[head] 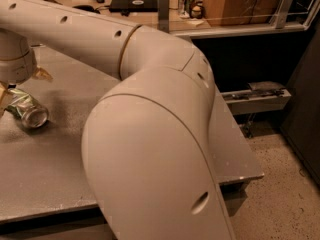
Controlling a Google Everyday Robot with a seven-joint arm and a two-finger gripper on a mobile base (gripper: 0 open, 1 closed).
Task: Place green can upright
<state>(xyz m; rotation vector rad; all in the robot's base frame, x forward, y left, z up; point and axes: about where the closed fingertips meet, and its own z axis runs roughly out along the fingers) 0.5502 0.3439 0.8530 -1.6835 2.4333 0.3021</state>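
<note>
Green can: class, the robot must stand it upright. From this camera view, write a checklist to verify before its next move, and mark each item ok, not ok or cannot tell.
1. Green can in view: ok, near the left edge of the table.
2. Can upright: not ok, it lies on its side with a silver end towards the camera.
3. Gripper at the can: ok, it is right above the can at the far left.
4. Grip on the can: cannot tell, the contact is hidden.
5. Spot to stand it: ok, bare table shows just right of the can.
6. Other things nearby: cannot tell, the arm hides much of the table.
</note>
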